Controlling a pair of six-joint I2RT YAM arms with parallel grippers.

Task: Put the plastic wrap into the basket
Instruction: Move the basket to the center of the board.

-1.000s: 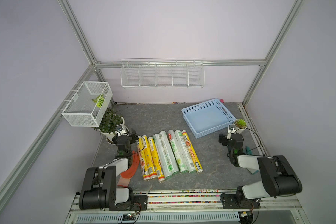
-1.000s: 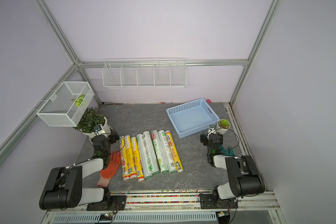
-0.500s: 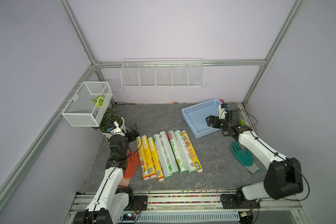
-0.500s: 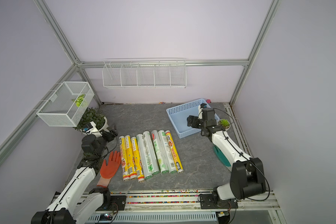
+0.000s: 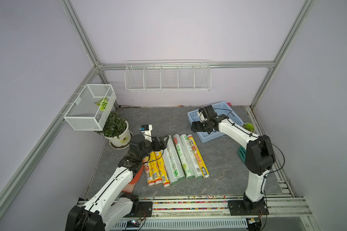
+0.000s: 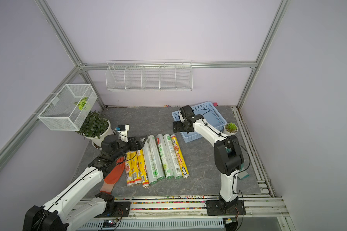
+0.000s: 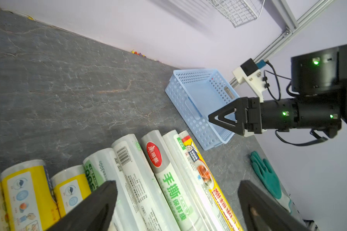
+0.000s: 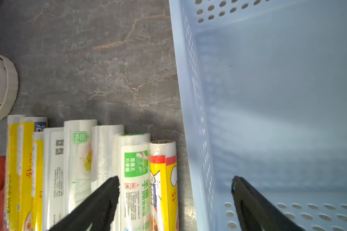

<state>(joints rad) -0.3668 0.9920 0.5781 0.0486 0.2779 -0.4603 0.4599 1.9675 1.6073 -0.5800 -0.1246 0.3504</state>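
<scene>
Eight slim rolls of plastic wrap (image 5: 180, 158), yellow and whitish-clear, lie side by side on the grey stone-patterned tabletop (image 5: 218, 170). None is inside the shallow light blue perforated basket (image 5: 212, 137) just beside their far ends. The left gripper (image 7: 176, 183) hangs over those far ends, jaws spread wide and empty. The right gripper (image 8: 174, 180), jaws likewise wide apart and empty, hovers above the basket wall nearest the rolls.

Left pincer (image 5: 164, 139) unfolded forward, over plastic wrap (image 5: 180, 158) far ends; right pincer (image 5: 194, 128) reached basket (image 5: 212, 137) corner.
</scene>
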